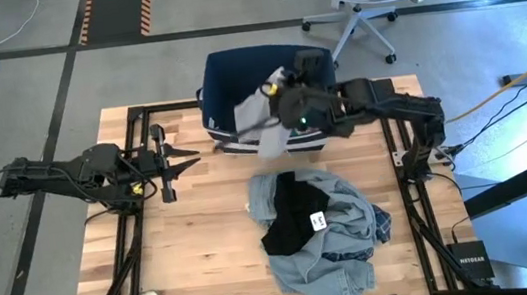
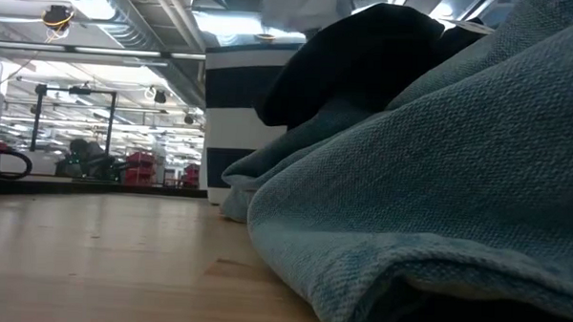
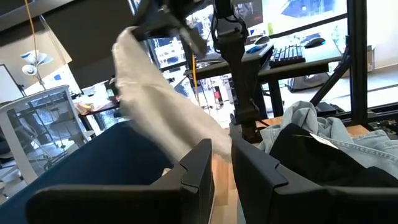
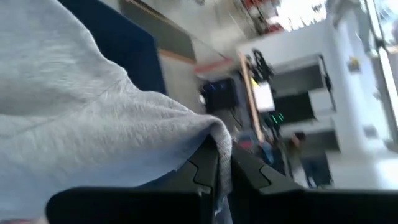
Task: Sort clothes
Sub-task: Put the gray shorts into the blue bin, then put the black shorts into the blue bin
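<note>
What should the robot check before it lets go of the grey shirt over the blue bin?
1. Right hand shut on the light grey garment: ok.
2. Garment over the navy bin: ok, though part hangs over the bin's near edge.
3. Garment fully inside the bin: not ok.
4. Left hand out of the way, at the table's left side: ok.
5. Clothes pile apart from the bin: ok.
6. What already lies in the bin: cannot tell.
</note>
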